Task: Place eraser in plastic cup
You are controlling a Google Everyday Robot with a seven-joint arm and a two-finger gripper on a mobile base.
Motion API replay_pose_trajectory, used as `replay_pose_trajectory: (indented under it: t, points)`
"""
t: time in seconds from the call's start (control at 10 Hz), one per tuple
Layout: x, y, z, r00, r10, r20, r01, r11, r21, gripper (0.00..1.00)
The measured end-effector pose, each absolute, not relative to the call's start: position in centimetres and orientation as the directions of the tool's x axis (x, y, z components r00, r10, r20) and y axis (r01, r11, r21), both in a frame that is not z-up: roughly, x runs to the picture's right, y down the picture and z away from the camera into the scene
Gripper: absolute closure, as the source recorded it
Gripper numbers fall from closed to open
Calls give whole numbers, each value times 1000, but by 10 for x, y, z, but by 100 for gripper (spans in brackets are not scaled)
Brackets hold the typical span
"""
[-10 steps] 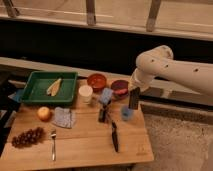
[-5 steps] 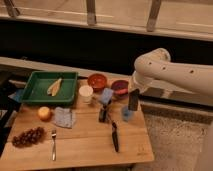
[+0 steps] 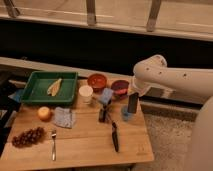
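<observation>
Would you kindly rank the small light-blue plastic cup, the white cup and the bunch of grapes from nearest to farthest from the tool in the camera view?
The tool is the dark upright gripper at the table's right edge.
1. Small light-blue plastic cup, right below it.
2. White cup, mid-table.
3. Bunch of grapes, far front-left corner.

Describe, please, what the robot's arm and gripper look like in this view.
The arm is a thick, smooth white shell with rounded joints, bulbous at the elbow, entering from the right. A few small dark dots mark its casing. The gripper, over the table's right side, looks dark grey to black. No loose cables show.
</observation>
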State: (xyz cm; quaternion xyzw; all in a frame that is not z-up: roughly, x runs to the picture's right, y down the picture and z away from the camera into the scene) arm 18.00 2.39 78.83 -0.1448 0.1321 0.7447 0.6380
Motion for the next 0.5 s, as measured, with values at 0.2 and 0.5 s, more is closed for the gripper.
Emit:
replay_pose_trajectory:
  t: [0.2, 0.5]
  points:
    - [178, 24, 796, -151, 913, -379, -987, -161, 6, 100]
    - [176, 26, 810, -155, 916, -370, -986, -167, 1, 100]
